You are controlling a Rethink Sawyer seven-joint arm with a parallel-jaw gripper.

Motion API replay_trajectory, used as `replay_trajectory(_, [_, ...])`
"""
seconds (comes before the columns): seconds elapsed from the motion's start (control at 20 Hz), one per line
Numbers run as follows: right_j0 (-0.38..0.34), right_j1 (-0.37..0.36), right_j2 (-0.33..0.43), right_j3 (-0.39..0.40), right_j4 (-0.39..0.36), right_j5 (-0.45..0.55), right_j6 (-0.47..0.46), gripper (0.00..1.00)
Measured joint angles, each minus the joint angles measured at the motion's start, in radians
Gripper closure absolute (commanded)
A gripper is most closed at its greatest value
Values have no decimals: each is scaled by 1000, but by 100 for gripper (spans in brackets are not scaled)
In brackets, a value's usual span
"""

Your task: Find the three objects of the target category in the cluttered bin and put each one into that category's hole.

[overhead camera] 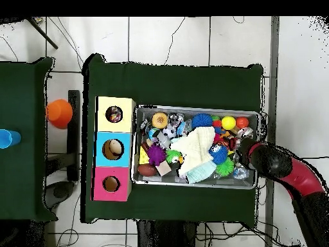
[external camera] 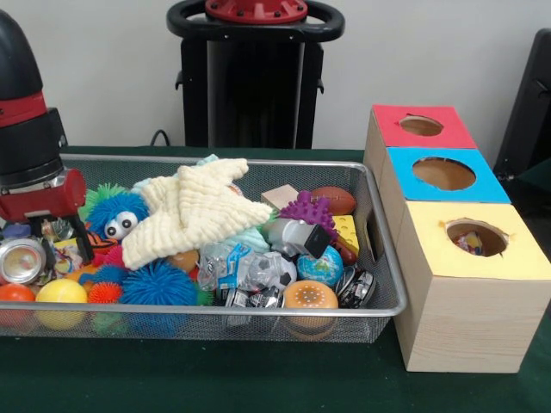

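A wire mesh bin (external camera: 258, 313) holds a jumble of toys. A cream knitted starfish (external camera: 194, 211) lies on top in the middle, with a blue fuzzy creature with eyes (external camera: 116, 215) to its left. My gripper (external camera: 73, 245) is lowered into the bin's left end, beside a crushed can (external camera: 21, 260) and above a yellow ball (external camera: 60, 292). Overhead, the gripper (overhead camera: 243, 154) is at the bin's right end. Right of the bin stand three boxes with holes: red (external camera: 421, 126), blue (external camera: 443, 173) and yellow (external camera: 476, 237). Something colourful lies inside the yellow one.
Also in the bin are a purple spiky ball (external camera: 307, 209), a football (external camera: 334, 200), a globe ball (external camera: 321, 267), a soccer ball (external camera: 277, 268) and a blue spiky ball (external camera: 159, 284). An orange cup (overhead camera: 59, 112) and a blue cup (overhead camera: 5, 138) stand on a side table.
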Motion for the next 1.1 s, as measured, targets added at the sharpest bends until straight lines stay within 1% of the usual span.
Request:
replay_trajectory(0.25, [1, 0, 0, 0, -4, 0, 0, 0])
replay_trajectory(0.3, [1, 0, 0, 0, -5, 0, 0, 100])
replay_trajectory(1.1, [3, -3, 4, 0, -87, -5, 0, 100])
